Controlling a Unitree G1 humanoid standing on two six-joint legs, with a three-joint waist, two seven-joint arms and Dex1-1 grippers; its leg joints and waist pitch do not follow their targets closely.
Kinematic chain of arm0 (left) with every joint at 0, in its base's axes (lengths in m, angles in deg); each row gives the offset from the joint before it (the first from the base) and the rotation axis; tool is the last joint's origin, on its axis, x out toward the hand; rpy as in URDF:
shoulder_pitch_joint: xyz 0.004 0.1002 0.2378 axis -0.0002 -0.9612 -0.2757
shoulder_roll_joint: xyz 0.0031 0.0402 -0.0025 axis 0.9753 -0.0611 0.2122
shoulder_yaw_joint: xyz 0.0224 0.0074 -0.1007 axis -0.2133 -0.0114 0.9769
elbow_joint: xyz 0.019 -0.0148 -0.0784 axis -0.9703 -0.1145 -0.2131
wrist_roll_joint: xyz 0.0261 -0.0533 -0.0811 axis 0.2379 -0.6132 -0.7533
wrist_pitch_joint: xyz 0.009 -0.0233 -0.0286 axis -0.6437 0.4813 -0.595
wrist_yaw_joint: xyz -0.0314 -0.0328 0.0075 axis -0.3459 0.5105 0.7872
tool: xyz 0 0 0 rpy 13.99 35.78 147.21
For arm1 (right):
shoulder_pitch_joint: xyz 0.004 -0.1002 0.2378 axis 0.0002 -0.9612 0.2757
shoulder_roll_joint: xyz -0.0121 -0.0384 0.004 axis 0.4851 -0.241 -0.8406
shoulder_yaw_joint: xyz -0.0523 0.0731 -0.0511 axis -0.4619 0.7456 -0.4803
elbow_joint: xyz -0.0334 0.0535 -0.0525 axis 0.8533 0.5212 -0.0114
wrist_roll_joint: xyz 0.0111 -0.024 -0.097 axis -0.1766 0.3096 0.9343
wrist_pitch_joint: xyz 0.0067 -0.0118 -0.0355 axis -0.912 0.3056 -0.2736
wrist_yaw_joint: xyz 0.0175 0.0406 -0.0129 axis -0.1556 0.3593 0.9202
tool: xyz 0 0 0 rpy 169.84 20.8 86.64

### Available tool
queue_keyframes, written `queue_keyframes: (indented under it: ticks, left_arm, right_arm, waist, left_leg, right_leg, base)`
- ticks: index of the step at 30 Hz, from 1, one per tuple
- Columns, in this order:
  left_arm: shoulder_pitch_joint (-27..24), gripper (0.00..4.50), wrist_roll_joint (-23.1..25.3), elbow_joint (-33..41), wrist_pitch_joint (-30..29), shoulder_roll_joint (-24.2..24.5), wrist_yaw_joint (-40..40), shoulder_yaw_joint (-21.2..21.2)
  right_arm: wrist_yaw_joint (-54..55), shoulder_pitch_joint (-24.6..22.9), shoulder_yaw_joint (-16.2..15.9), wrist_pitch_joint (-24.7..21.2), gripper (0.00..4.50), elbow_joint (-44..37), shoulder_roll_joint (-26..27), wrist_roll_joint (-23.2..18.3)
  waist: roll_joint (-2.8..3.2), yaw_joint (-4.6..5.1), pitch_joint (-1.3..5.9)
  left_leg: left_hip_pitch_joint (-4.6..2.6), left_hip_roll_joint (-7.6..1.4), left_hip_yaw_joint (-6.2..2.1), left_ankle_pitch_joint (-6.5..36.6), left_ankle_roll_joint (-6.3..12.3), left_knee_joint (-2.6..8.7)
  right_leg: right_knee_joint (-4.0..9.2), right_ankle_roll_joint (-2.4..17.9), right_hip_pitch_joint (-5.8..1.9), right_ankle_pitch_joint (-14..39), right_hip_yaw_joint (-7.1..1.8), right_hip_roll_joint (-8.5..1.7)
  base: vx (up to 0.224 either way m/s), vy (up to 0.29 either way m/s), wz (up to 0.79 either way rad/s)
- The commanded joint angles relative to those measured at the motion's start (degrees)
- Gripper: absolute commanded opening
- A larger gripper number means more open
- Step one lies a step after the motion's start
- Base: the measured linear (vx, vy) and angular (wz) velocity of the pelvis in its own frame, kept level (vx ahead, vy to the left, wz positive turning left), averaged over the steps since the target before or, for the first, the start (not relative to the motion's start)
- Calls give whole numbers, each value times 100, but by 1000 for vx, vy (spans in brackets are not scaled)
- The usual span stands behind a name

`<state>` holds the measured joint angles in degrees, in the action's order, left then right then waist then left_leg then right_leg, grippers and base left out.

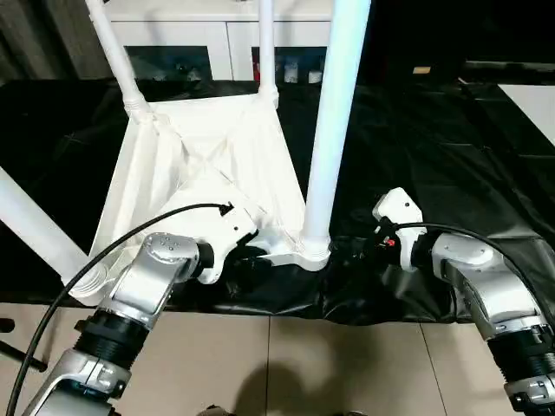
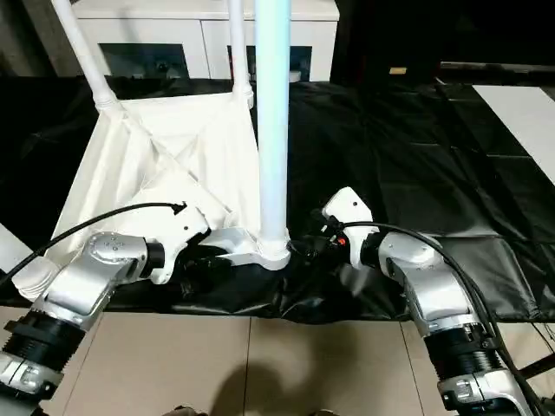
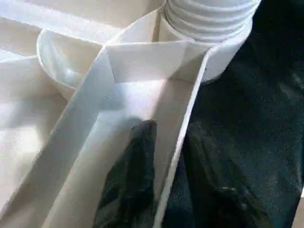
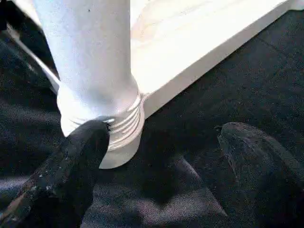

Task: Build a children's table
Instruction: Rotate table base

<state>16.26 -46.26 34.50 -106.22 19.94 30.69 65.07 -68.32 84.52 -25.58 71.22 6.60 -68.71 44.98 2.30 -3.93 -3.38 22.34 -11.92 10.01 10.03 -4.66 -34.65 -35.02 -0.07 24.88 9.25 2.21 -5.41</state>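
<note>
Top [image 1: 208, 165]: underside up on the surface [image 1: 416, 139], legs fitted in the sockets.
Left claw [image 3: 166, 190]: straddling the top's rim, not yet closed on it.
Right claw [image 4: 161, 156]: spread open beside the near leg [image 1: 334, 113], one finger touching its base.

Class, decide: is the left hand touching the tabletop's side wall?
Touching. In the left wrist view the left hand straddles the tabletop's side wall, one finger lying inside against it.
</note>
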Motion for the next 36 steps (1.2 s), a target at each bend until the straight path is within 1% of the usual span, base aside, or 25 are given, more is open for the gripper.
queue_keyframes:
  ticks: [1,2,3,4,5,6,8,10,11,12,13,14,15,16,19,20,22,23,24,27,28,29,31,34,36]
  left_arm:
    - [241,149,3,-120,407,9,-168,-104]
    - [259,149,36,-139,442,24,-165,-108]
    - [293,149,64,-172,472,61,-227,-138]
    - [370,149,110,-245,505,136,-323,-185]
    - [440,149,124,-336,541,165,-374,-200]
    - [451,149,126,-350,546,168,-376,-203]
    - [553,149,174,-495,633,209,-399,-247]
    - [631,149,223,-651,747,260,-503,-323]
    - [665,149,246,-745,812,294,-589,-373]
    - [689,149,246,-835,826,359,-769,-440]
    - [695,149,250,-862,844,380,-818,-462]
    - [700,149,254,-885,861,400,-861,-483]
    - [698,149,243,-909,842,423,-928,-508]
    - [696,149,247,-934,860,433,-942,-520]
    - [725,149,259,-1223,1008,365,-832,-465]
    - [734,133,257,-1269,1037,358,-842,-468]
    - [744,114,242,-1374,1155,315,-767,-421]
    - [775,111,233,-1589,1368,261,-673,-364]
    - [797,102,231,-1733,1484,246,-668,-346]
    - [803,69,232,-1823,1523,258,-727,-356]
    - [801,67,251,-1839,1545,279,-766,-381]
    - [811,61,237,-1891,1567,278,-791,-372]
    - [855,33,171,-2024,1649,251,-859,-324]
    - [900,16,196,-2173,1792,255,-932,-364]
    - [903,7,205,-2204,1816,261,-970,-387]
  right_arm:
    - [-146,14,-66,111,416,-50,-30,-28]
    - [-173,4,-61,119,416,-53,-34,-28]
    - [-203,-13,-60,125,416,-67,-45,-29]
    - [-259,-55,-63,147,416,-104,-74,-26]
    - [-292,-82,-67,148,416,-137,-97,-36]
    - [-296,-86,-67,148,416,-142,-100,-38]
    - [-340,-125,-77,145,416,-201,-134,-57]
    - [-389,-153,-86,134,416,-257,-155,-85]
    - [-419,-169,-94,137,416,-288,-168,-97]
    - [-465,-195,-102,128,416,-348,-184,-114]
    - [-482,-204,-102,125,416,-367,-189,-119]
    - [-499,-213,-102,122,416,-384,-193,-122]
    - [-517,-225,-99,119,416,-409,-201,-128]
    - [-529,-234,-93,118,416,-422,-209,-135]
    - [-553,-247,-80,86,416,-480,-203,-162]
    - [-556,-247,-76,77,416,-490,-198,-166]
    - [-576,-247,-81,71,416,-505,-190,-179]
    - [-616,-251,-86,55,416,-530,-182,-199]
    - [-657,-251,-96,48,416,-533,-185,-213]
    - [-697,-251,-106,40,416,-532,-196,-223]
    - [-709,-250,-110,37,416,-533,-205,-232]
    - [-721,-247,-114,36,416,-529,-214,-242]
    - [-743,-230,-129,36,416,-522,-222,-260]
    - [-763,-217,-135,33,416,-516,-222,-260]
    - [-769,-213,-135,36,416,-511,-222,-258]
  waist:
    - [-114,-13,470]
    - [-125,-12,468]
    - [-134,-6,467]
    - [-107,-3,463]
    - [-112,21,463]
    - [-117,35,461]
    - [-110,42,468]
    - [-119,44,470]
    - [-40,33,475]
    - [-79,48,473]
    - [-58,39,479]
    - [-62,42,478]
    - [-52,42,480]
    - [-56,40,482]
    - [-61,38,476]
    - [-75,34,477]
    - [-68,34,478]
    - [-84,33,478]
    - [-81,28,472]
    - [-87,29,473]
    - [-109,27,475]
    - [-105,23,475]
    - [-104,24,474]
    - [-111,30,480]
    - [-112,38,488]
  left_leg:
    - [-76,-8,58,750,570,339]
    - [-57,-6,53,772,537,343]
    - [-53,-3,54,799,522,344]
    - [-60,1,50,848,496,345]
    - [-49,9,46,854,467,348]
    - [-62,10,47,913,440,351]
    - [-67,10,44,910,427,346]
    - [-58,16,43,868,437,344]
    - [-78,10,34,897,425,342]
    - [-68,12,40,923,414,345]
    - [-76,7,32,926,405,349]
    - [-82,2,33,927,398,352]
    - [-85,-1,34,950,383,352]
    - [-85,-5,32,961,373,353]
    - [-90,1,39,1044,367,349]
    - [-86,2,36,1048,361,353]
    - [-86,-3,33,1056,356,353]
    - [-82,-1,30,1067,359,352]
    - [-88,3,32,1102,358,356]
    - [-88,-7,30,1127,348,360]
    - [-82,-9,30,1093,350,359]
    - [-84,-8,31,1063,353,356]
    - [-80,-6,30,1024,359,357]
    - [-72,-4,28,997,365,356]
    - [-65,-7,24,915,385,352]
  right_leg:
    - [340,1343,-381,710,-116,-125]
    - [330,1316,-400,719,-115,-132]
    - [331,1300,-405,738,-113,-130]
    - [334,1268,-401,813,-114,-132]
    - [340,1230,-413,864,-112,-130]
    - [352,1208,-406,940,-110,-124]
    - [358,1218,-406,930,-110,-118]
    - [356,1231,-411,912,-107,-116]
    - [348,1242,-399,936,-109,-122]
    - [357,1252,-405,905,-106,-112]
    - [350,1260,-409,891,-107,-117]
    - [343,1285,-401,837,-105,-111]
    - [340,1323,-403,796,-105,-112]
    - [336,1360,-410,760,-106,-117]
    - [350,1379,-405,813,-106,-115]
    - [346,1363,-414,856,-105,-118]
    - [350,1354,-409,872,-103,-118]
    - [357,1347,-414,894,-101,-121]
    - [367,1327,-407,963,-100,-122]
    - [365,1299,-406,1019,-104,-128]
    - [361,1290,-414,1025,-108,-135]
    - [358,1278,-407,1037,-109,-133]
    - [360,1277,-408,1040,-108,-136]
    - [354,1276,-418,1009,-108,-140]
    - [333,1308,-425,851,-107,-139]
  base:
    - [0,0,0]
    - [0,0,0]
    - [0,0,0]
    - [0,0,0]
    - [0,0,0]
    - [0,0,0]
    - [0,0,0]
    - [0,0,0]
    - [0,0,0]
    - [0,0,0]
    - [0,0,0]
    - [0,0,0]
    - [0,0,0]
    - [0,0,0]
    - [0,0,0]
    - [0,0,0]
    - [0,0,0]
    - [0,0,0]
    - [0,0,0]
    - [0,0,0]
    - [0,0,0]
    - [0,0,0]
    - [0,0,0]
    - [0,0,0]
    - [0,0,0]
